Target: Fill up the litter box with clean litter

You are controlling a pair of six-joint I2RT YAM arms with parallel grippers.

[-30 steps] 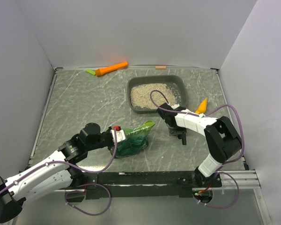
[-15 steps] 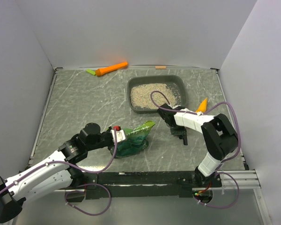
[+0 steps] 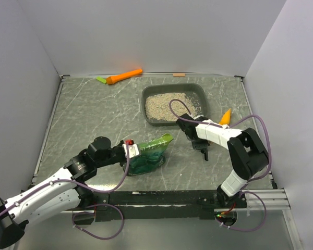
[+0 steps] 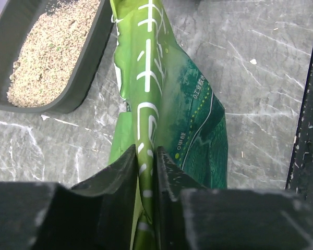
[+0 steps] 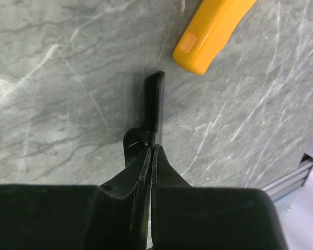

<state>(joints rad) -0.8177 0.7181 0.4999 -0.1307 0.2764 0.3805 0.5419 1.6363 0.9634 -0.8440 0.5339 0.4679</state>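
The dark grey litter box (image 3: 198,92) stands at the back centre right, and its wall (image 4: 88,67) shows in the left wrist view. A layer of beige clean litter (image 3: 171,104) (image 4: 52,57) covers its floor. A green-teal bag (image 3: 148,153) (image 4: 198,130) stands in front of the box. My left gripper (image 3: 130,152) (image 4: 145,153) pinches the bag's folded top edge between its jaws. My right gripper (image 3: 205,154) (image 5: 152,148) is shut just above the table, right of the bag. A narrow black shape (image 5: 154,99) lies at its tips; I cannot tell whether it is pinched.
A small orange scoop (image 3: 225,117) (image 5: 211,34) lies right of the litter box, just beyond my right gripper. An orange and green carrot-shaped thing (image 3: 122,77) lies at the back wall. White walls close off the table on three sides.
My right gripper's jaws have closed, and that arm has shifted slightly to the right. The left arm and the bag stay where they were.
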